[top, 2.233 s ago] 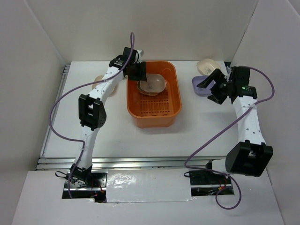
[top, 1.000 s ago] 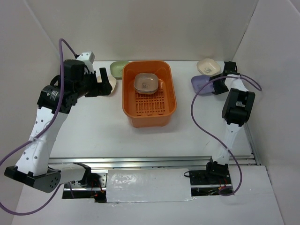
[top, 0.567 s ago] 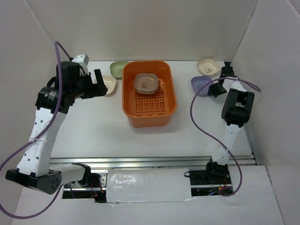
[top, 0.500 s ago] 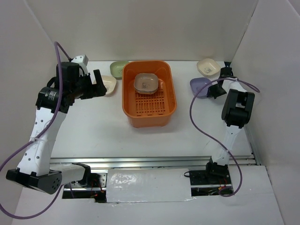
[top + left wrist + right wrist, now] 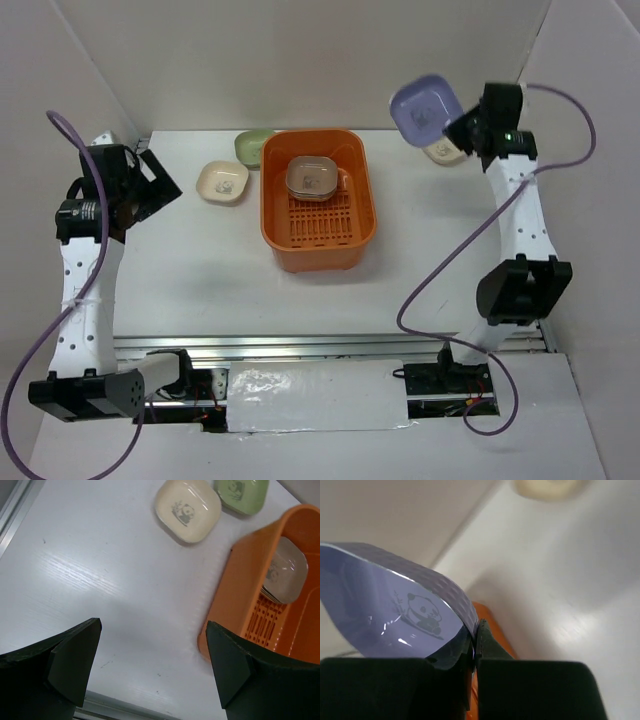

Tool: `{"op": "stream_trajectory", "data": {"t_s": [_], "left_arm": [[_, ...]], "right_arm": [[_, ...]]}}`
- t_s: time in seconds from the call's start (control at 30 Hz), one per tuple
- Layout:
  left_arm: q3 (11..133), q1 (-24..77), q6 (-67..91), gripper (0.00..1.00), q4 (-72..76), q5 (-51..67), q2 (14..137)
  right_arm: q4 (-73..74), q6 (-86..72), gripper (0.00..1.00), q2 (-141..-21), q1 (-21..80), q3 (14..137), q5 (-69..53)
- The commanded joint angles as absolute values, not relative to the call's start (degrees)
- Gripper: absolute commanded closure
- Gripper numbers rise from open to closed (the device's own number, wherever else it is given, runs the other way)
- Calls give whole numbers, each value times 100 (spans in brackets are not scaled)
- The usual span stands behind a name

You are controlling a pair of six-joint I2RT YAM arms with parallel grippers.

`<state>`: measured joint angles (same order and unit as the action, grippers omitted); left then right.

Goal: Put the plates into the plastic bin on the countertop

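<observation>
My right gripper [image 5: 458, 128] is shut on the rim of a purple plate [image 5: 425, 108] and holds it tilted, high above the countertop [image 5: 200, 260], right of the orange plastic bin [image 5: 272, 215]. In the right wrist view the purple plate [image 5: 395, 610] with its panda print is pinched between my fingers [image 5: 476, 640]. A stack of brownish plates [image 5: 312, 177] lies in the bin's far half. A cream plate [image 5: 223, 182] and a green plate [image 5: 252, 147] rest left of the bin. My left gripper [image 5: 150, 185] stands open and empty at the far left, apart from the cream plate [image 5: 187, 510].
Another cream plate [image 5: 443, 152] lies on the countertop below my right gripper, partly hidden by it. White walls close in the left, back and right. A metal rail [image 5: 300, 345] runs along the front edge. The bin [image 5: 300, 530] fills the right of the left wrist view.
My right gripper has shut on the purple plate and lifted it off the countertop. The left arm has drawn back to the left, away from the cream plate.
</observation>
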<state>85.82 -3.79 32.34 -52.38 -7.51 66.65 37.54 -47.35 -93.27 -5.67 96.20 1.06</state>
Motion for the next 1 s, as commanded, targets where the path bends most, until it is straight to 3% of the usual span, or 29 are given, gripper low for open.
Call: {"op": "stream_trajectory", "data": {"t_s": [0.0,0.07,0.17,0.33,0.87,0.93,0.97], "left_arm": [[8263,-887,3559,1,-4835,-397,6793],[8078,-1176,3577,1,-4589,77,6986],[7928,-1423,3534,1,-4272,692,7302],[7726,-1468,3060,1,-3815,1589,7743],[7155,-1538,2725,1,-3656,1828,7980],[7119,-1538,2698,1,-3656,1819,8015],[7137,-1521,2698,1,-3665,1802,8033]], "right_arm": [[4497,-3721,100,-10245,139,11678,-420],[5539,-3246,100,-11409,525,13392,-1080],[5898,-2945,100,-12258,1061,14281,-1362],[4712,-2549,100,-12181,1608,13079,-1328],[4290,-2461,97,-13377,1969,13816,-483],[4210,-2470,75,-13359,1977,13999,-544],[4219,-2470,58,-13342,1986,14097,-571]]}}
